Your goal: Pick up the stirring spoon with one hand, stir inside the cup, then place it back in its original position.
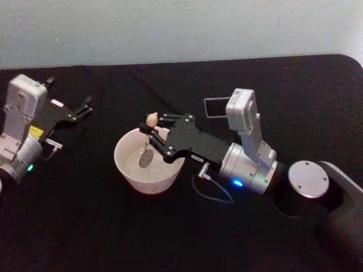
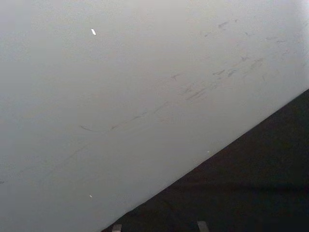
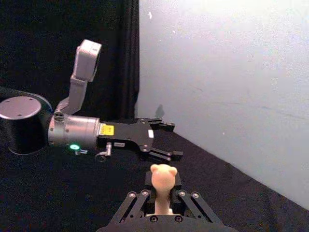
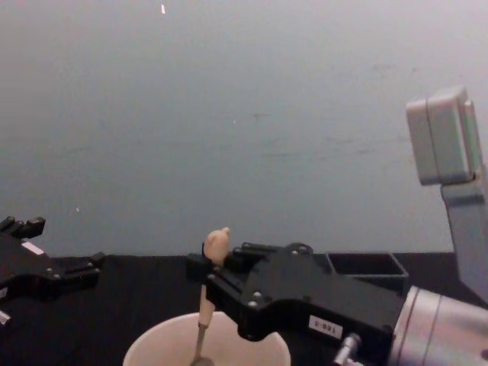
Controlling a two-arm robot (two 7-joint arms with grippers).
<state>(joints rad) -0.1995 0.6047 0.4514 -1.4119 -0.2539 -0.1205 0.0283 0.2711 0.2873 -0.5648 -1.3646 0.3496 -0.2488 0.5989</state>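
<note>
The cream cup [image 1: 135, 177] stands mid-table. The stirring spoon [image 1: 151, 120] is upright in it, its beige knob above the rim and its dark bowl down inside the cup. My right gripper [image 1: 152, 137] reaches in from the right and is shut on the spoon's handle; in the chest view the right gripper [image 4: 206, 278] holds the spoon [image 4: 216, 242] over the cup [image 4: 164, 339]. The right wrist view has the spoon's knob [image 3: 163, 176] standing up between my fingers. The dark holder box [image 1: 214, 106] stands behind the right wrist. My left gripper [image 1: 85, 107] rests open at the far left.
A pale wall rises just past the table's far edge. A thin cable [image 1: 212, 190] loops on the black cloth beside the right wrist. The right arm's grey-capped joint [image 1: 309, 178] sits at the right. Bare black cloth lies in front of the cup.
</note>
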